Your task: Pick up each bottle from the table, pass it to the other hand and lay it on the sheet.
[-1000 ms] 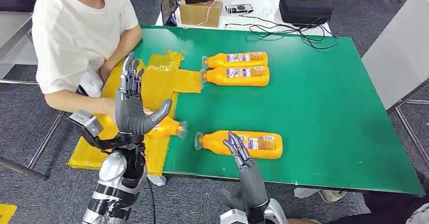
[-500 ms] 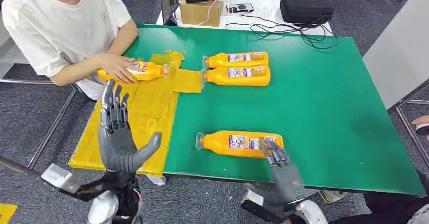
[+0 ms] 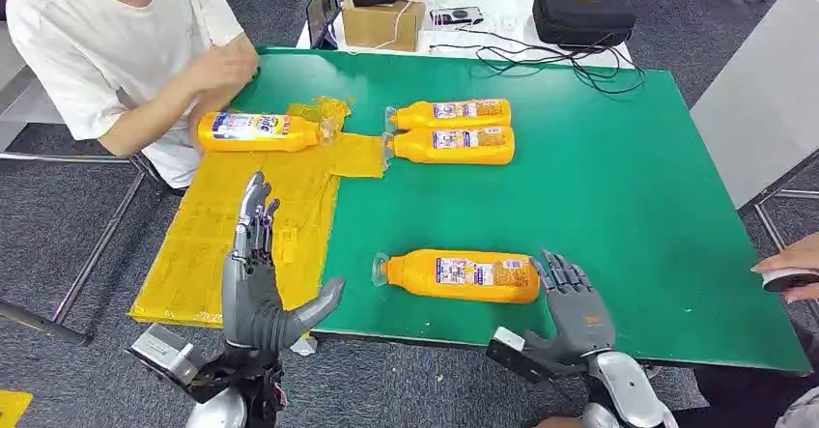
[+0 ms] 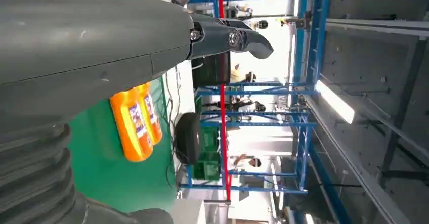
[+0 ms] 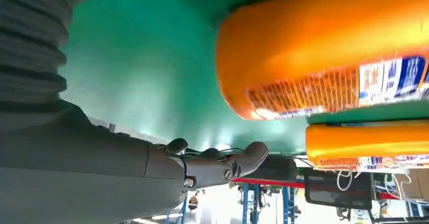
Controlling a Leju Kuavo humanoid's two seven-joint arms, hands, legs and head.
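Four orange bottles lie in the head view. The nearest bottle lies on its side near the table's front edge. My right hand is open just right of its base, apart from it. A pair of bottles lies side by side at mid-table. One more bottle rests on the far part of the yellow sheet. My left hand is raised, open and empty, over the sheet's near edge.
A person in a white shirt sits at the table's left with a hand lifted near the sheet's bottle. Another person's hand shows at the right edge. A cardboard box, cables and a black case lie behind the green table.
The person let go of the bottle on the sheet and lifted the hand. My right hand moved right, past the near bottle's base. My left hand shifted slightly right and lower.
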